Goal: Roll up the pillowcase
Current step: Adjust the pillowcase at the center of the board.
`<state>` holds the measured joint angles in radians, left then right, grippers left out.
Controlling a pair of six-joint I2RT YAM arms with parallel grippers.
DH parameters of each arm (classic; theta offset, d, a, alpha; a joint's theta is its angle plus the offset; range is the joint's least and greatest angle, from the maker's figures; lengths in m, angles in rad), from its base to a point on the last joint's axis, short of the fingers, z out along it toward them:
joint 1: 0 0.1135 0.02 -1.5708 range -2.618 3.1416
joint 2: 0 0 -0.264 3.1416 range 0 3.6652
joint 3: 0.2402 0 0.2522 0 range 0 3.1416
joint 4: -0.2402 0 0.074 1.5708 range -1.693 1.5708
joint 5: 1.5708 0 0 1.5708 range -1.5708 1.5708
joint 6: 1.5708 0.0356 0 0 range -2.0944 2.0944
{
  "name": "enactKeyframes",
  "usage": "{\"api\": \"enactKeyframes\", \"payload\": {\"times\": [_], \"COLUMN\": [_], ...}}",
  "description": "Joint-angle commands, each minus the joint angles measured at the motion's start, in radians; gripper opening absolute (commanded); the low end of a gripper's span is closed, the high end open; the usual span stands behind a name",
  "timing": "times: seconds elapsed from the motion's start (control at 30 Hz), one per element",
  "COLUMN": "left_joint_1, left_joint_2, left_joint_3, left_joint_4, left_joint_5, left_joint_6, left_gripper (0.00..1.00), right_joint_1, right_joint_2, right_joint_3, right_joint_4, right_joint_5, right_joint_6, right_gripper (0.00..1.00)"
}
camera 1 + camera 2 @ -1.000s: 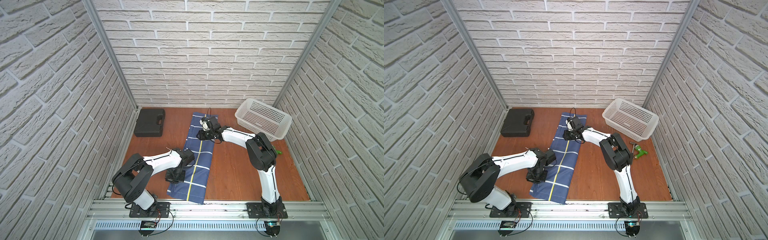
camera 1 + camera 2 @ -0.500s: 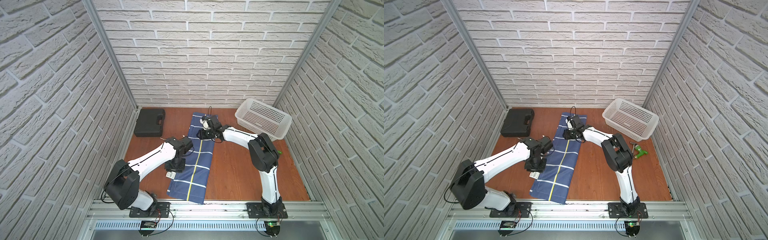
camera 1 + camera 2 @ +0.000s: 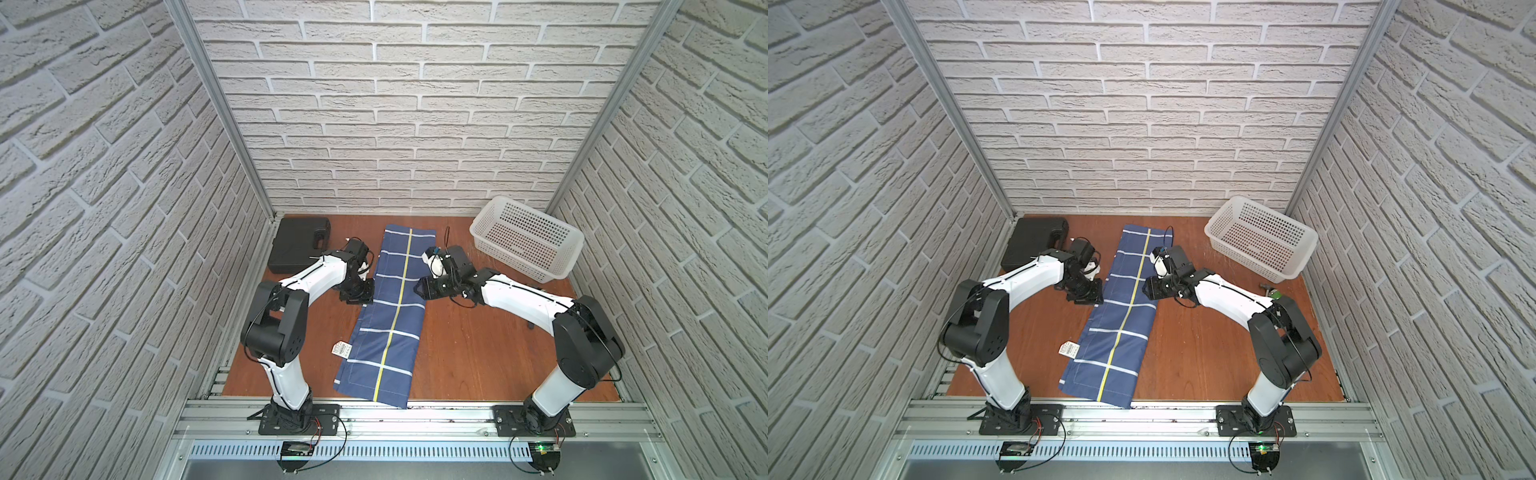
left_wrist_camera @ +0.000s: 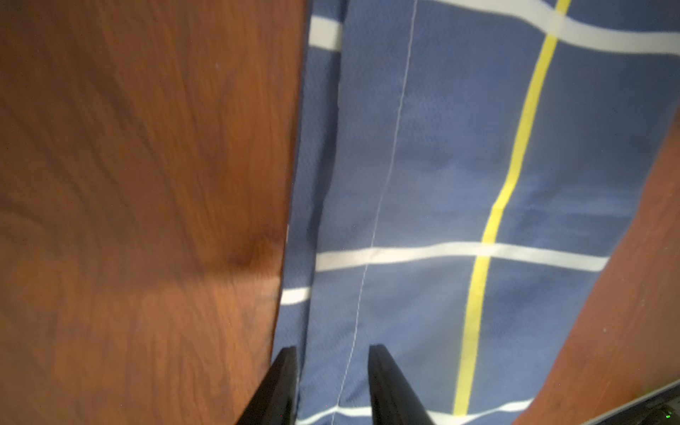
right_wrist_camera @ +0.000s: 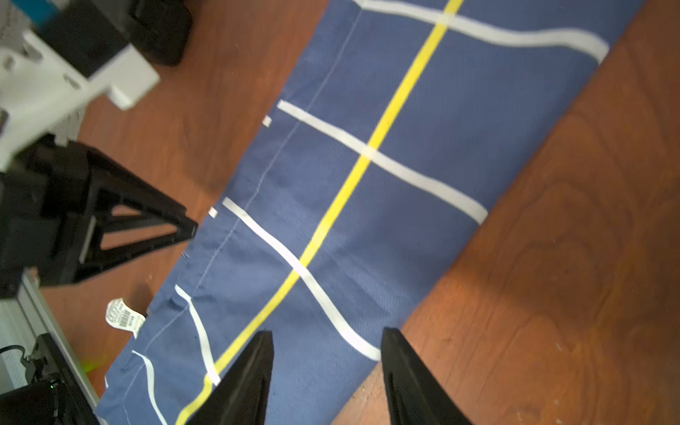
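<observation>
The pillowcase is a navy cloth with white stripes and one yellow line, folded into a long flat strip running from the back of the table to its front edge. My left gripper stands open at the strip's left edge, about halfway along. In the left wrist view its jaws straddle that hem of the pillowcase and hold nothing. My right gripper stands open at the right edge. In the right wrist view it hovers over the border of the pillowcase.
A black case lies at the back left and a white perforated basket at the back right. A green-handled tool lies behind the right arm. A white label sticks out from the cloth's left side. The aluminium rail borders the front.
My left gripper has moved from the near left part of the cloth back to its middle left edge, uncovering the label. The right gripper came from the far end to the middle right edge. Both opened.
</observation>
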<state>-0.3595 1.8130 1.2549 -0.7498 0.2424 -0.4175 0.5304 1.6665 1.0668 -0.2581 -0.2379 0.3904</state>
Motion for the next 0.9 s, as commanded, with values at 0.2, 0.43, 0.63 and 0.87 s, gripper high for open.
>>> {"api": "enactKeyframes", "payload": {"times": [0.2, 0.43, 0.63, 0.87], "left_joint_1": [0.022, 0.024, 0.017, 0.023], "left_joint_2": [0.089, 0.119, 0.149, 0.158], "left_joint_3": [0.074, 0.070, 0.081, 0.096], "left_joint_4": [-0.003, 0.043, 0.055, 0.036], "left_joint_5": [0.040, 0.049, 0.070, 0.072], "left_joint_6": [0.091, 0.076, 0.064, 0.075], "left_gripper": [0.34, 0.31, 0.25, 0.14], "right_joint_1": [0.055, 0.063, 0.070, 0.078], "right_joint_2": [-0.029, -0.018, 0.012, 0.052], "right_joint_3": [-0.073, -0.072, -0.071, -0.077], "right_joint_4": [0.045, 0.046, 0.046, 0.054], "right_joint_5": [-0.004, 0.000, -0.002, 0.007], "right_joint_6": [0.055, 0.053, 0.051, 0.042], "right_gripper": [0.51, 0.51, 0.51, 0.51]}}
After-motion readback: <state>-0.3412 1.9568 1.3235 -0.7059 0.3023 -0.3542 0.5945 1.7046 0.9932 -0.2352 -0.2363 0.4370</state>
